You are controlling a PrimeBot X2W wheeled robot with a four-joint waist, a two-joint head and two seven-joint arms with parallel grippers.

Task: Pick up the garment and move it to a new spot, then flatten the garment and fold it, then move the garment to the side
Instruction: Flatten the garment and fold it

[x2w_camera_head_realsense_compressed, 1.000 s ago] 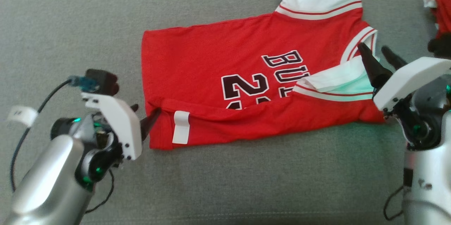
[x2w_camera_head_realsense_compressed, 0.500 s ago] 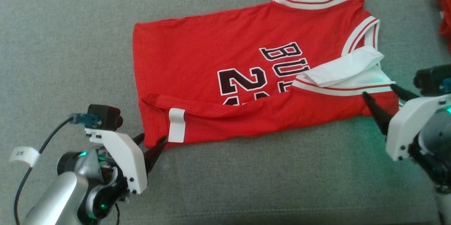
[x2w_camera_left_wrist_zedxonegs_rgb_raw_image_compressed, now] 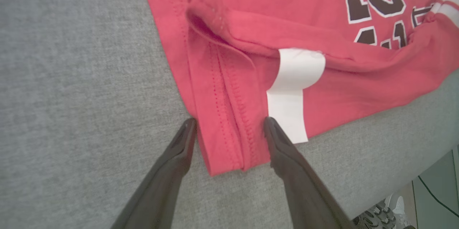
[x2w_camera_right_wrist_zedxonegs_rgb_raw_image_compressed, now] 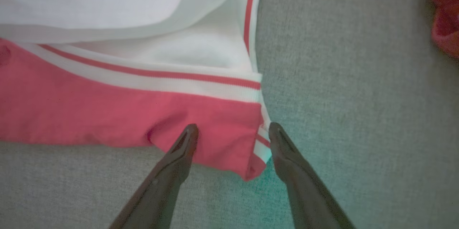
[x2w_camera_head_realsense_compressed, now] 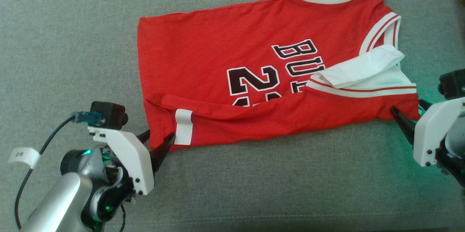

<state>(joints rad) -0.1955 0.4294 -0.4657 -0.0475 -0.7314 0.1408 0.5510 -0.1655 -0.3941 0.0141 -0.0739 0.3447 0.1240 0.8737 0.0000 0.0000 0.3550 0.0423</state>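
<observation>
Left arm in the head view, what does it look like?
Silver rounded forearm, black wrist with green lights, white angular bracket carrying a small black camera with a blue plug. A black cable bears a white tag. The left gripper has two long dark tapered fingers.

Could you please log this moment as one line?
left hand: open, astride jersey hem corner | right hand: open, astride its shoulder-end corner

A grey woven surface (x2w_camera_head_realsense_compressed: 72, 43) is carrying a red jersey (x2w_camera_head_realsense_compressed: 218, 50), which is lying spread across its middle and right with the near edge folded over, while a bunched red cloth (x2w_camera_right_wrist_zedxonegs_rgb_raw_image_compressed: 444, 24) is resting at the far right.
</observation>
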